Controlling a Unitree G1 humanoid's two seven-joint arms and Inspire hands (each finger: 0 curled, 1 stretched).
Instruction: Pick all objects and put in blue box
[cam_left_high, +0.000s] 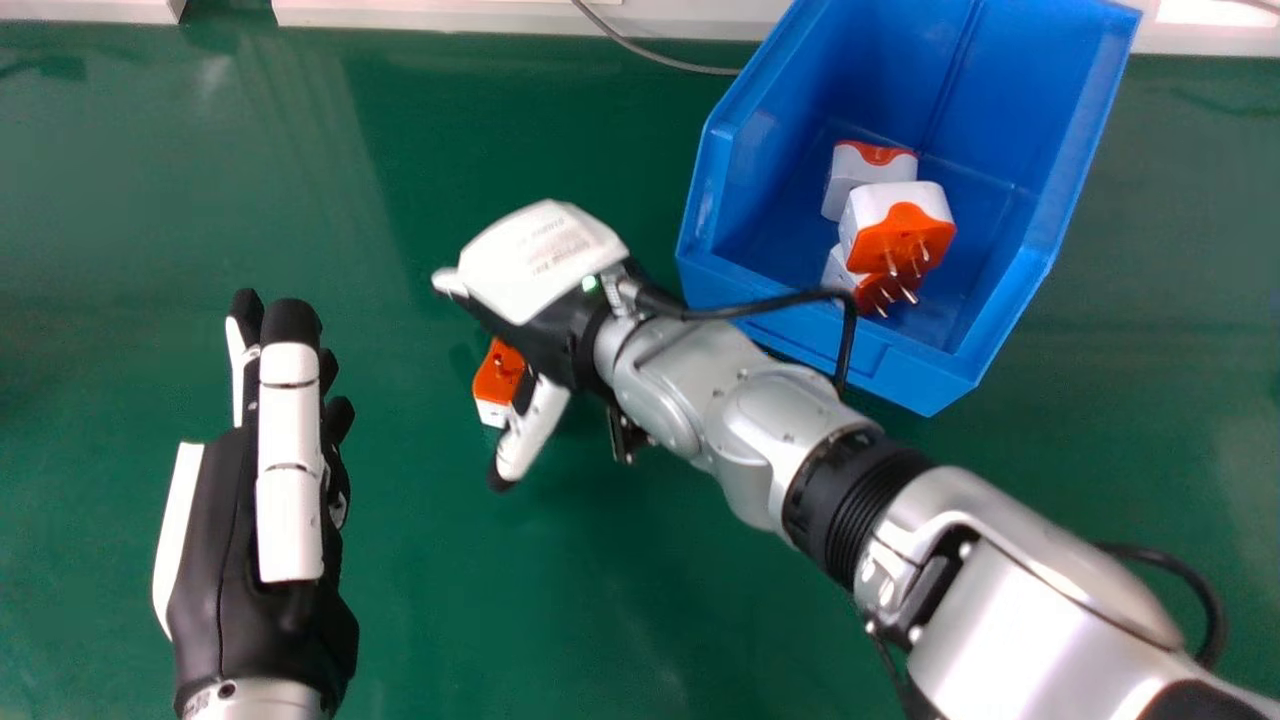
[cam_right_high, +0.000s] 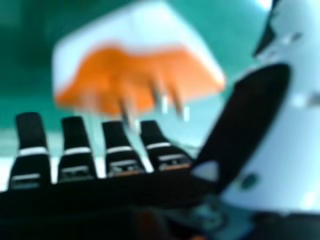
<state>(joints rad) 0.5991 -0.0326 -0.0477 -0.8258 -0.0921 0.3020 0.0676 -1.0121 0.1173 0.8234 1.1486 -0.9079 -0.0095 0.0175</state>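
3 plug adapters (cam_left_high: 897, 230) in, 1 loose adapter (cam_left_high: 497, 370) to go.
The 3 lie in the blue box (cam_left_high: 905, 372) at far right; the loose adapter is on the green table (cam_left_high: 600, 620), left of the box, under the right hand (cam_left_high: 545, 262), its fingers straight and thumb apart, gripping nothing. Boxing it looks like all that remains. The left hand (cam_left_high: 290, 470), near left, is idle, fingers extended.

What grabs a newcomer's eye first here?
Probably the bright blue box at the head view's upper right, with orange-and-white plug adapters piled inside. Next, the silver right arm slanting in from the lower right, its hand partly covering another adapter. Lower left, the left hand is open, fingers straight.
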